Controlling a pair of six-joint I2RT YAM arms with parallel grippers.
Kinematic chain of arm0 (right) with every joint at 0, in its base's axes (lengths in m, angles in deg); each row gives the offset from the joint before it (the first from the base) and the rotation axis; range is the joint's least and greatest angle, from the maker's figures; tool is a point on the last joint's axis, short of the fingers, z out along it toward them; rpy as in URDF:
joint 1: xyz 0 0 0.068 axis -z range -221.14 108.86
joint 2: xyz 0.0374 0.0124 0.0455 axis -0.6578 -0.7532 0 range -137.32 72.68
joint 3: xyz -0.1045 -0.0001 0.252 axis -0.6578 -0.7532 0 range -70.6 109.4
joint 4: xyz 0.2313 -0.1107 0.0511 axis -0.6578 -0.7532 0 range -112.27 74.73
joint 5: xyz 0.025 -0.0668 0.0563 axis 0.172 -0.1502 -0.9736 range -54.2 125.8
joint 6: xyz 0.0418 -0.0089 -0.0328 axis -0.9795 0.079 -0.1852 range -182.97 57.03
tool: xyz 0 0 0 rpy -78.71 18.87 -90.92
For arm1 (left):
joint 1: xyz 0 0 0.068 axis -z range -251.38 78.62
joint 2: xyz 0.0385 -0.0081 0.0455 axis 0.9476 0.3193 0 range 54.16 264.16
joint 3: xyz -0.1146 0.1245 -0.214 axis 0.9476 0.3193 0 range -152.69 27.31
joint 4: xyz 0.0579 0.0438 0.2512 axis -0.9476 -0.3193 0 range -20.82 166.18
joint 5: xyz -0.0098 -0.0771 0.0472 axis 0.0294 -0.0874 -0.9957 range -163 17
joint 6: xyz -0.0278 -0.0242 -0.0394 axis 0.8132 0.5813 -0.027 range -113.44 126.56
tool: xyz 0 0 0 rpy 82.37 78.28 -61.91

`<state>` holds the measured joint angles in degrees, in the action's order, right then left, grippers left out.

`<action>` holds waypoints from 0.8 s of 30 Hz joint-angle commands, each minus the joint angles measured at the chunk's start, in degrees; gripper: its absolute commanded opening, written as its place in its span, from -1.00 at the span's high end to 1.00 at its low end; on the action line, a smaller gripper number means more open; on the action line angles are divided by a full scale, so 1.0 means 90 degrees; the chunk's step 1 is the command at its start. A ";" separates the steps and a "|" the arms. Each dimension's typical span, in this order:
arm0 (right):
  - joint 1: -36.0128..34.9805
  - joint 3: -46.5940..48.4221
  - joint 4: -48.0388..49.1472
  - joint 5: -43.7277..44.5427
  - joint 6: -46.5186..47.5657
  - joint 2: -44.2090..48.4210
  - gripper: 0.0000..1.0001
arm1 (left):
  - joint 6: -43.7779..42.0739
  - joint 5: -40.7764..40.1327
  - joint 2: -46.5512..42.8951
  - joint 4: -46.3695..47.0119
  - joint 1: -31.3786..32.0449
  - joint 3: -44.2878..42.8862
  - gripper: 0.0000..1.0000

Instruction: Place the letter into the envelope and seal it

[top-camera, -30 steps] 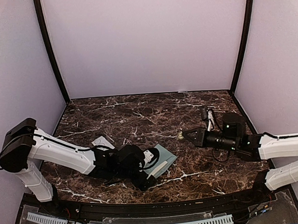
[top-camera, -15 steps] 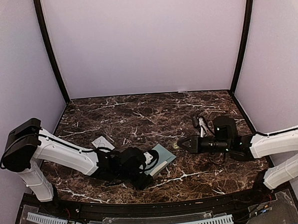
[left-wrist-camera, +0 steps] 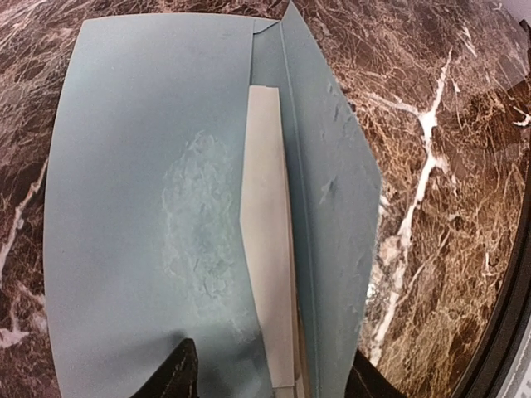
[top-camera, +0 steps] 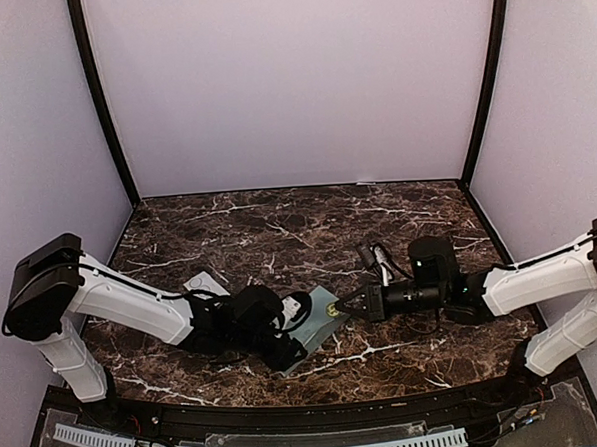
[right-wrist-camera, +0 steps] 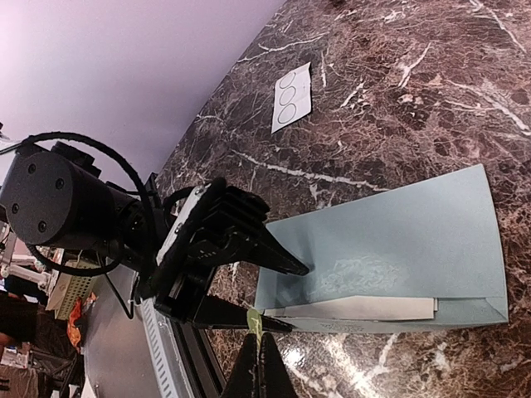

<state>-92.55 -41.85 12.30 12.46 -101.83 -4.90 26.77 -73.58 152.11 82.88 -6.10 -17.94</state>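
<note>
Sealing step: letter (left-wrist-camera: 270, 249) edge shows at envelope (left-wrist-camera: 149, 207) mouth. Left end effector (left-wrist-camera: 274, 377) parted astride it; right end effector (right-wrist-camera: 257, 348) clenched. Next, likely: fold flap (left-wrist-camera: 332, 199), stick yellow sticker on it.

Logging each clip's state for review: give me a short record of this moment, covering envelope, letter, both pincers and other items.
envelope: pale blue, flat on the marble table, flap open
letter: mostly inside the envelope, off-white edge showing
left pincer: open, straddling the envelope's end
right pincer: shut on a yellowish bit, near the envelope's edge
other: white strip with three circles, lying apart
</note>
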 commanded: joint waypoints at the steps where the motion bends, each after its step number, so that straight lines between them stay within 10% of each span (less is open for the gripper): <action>1: -0.0111 0.0270 0.0479 -0.0180 0.0098 -0.0317 1.00 | 0.0213 0.0818 0.0094 -0.0210 -0.0179 0.0329 -0.03; 24: -0.0145 0.0925 0.1561 -0.0212 -0.0465 -0.2369 1.00 | 0.0323 0.0588 0.0579 -0.0705 -0.0290 0.0235 0.35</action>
<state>-93.30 -35.21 21.61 10.30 -104.34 -23.52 29.06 -68.20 153.36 85.74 -8.86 -17.66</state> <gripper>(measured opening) 0.003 0.333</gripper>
